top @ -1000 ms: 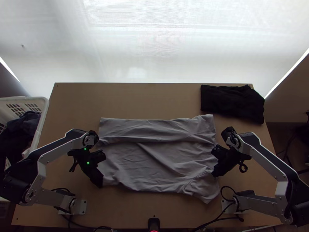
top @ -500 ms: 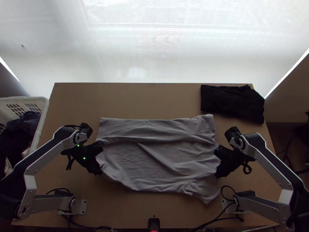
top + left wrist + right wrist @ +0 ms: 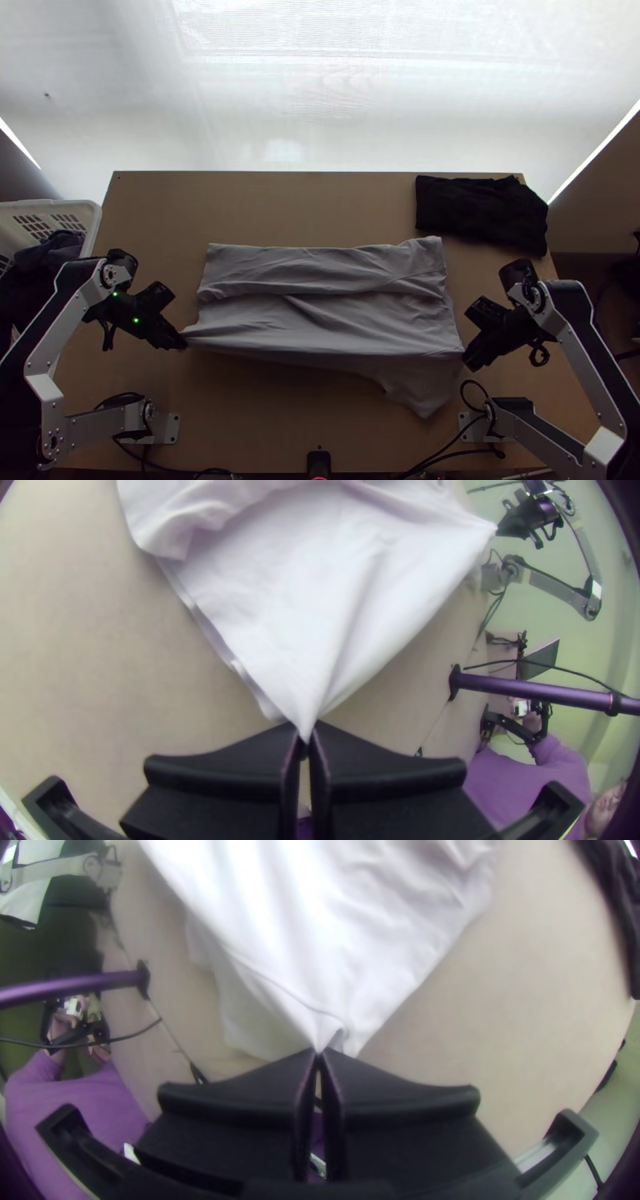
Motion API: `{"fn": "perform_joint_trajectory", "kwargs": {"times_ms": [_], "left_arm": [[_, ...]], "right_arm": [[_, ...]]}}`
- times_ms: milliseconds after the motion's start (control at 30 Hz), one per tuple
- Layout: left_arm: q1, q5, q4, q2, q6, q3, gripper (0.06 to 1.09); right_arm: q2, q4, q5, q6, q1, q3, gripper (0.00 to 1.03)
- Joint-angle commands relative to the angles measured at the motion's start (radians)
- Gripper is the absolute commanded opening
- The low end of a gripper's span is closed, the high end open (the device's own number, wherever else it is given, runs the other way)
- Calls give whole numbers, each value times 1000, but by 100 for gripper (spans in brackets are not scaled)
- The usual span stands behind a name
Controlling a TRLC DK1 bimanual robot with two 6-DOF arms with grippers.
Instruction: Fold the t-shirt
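Observation:
The grey t-shirt [image 3: 328,312] lies mid-table with its far part folded over in a band; its near edge is drawn taut between both grippers, and one corner hangs toward the near side. My left gripper [image 3: 184,344] is at the shirt's left end, and my right gripper [image 3: 466,364] at its right end. In the left wrist view, the left gripper [image 3: 305,737] is shut on a pointed pinch of the shirt [image 3: 300,613]. The right wrist view has the right gripper [image 3: 320,1055] shut on another gathered edge of the shirt [image 3: 320,940].
A folded black cloth [image 3: 480,214] lies at the table's far right. A white basket [image 3: 94,220] holding dark clothes stands off the left edge. A dark post [image 3: 318,462] is at the near edge. Bare wood [image 3: 264,204] stretches beyond the shirt.
Both grippers have moved apart, the left one leftward and slightly up the picture, the right one slightly rightward. The shirt's near edge has come up off its earlier place and been pulled straight.

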Motion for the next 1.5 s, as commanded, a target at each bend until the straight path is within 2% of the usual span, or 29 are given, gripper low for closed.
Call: {"fn": "perform_joint_trajectory", "kwargs": {"times_ms": [0,200,333,600,1000,1467], "left_arm": [[27,42,-1,24,-22,67,9],[-78,100,44,95,-139,179,9],[-157,105,64,147,-207,273,9],[-177,105,74,262,-271,443,9],[-104,93,100,369,-315,515,9],[-62,48,140,460,-335,506,9]], "right_arm": [[26,-3,3,-26,-33,120,3],[111,0,-4,-22,-4,259,3],[171,2,-8,-20,5,340,3],[296,5,-8,-19,5,449,3],[499,5,-6,-17,-9,650,3],[885,10,-6,4,-13,989,3]]}}
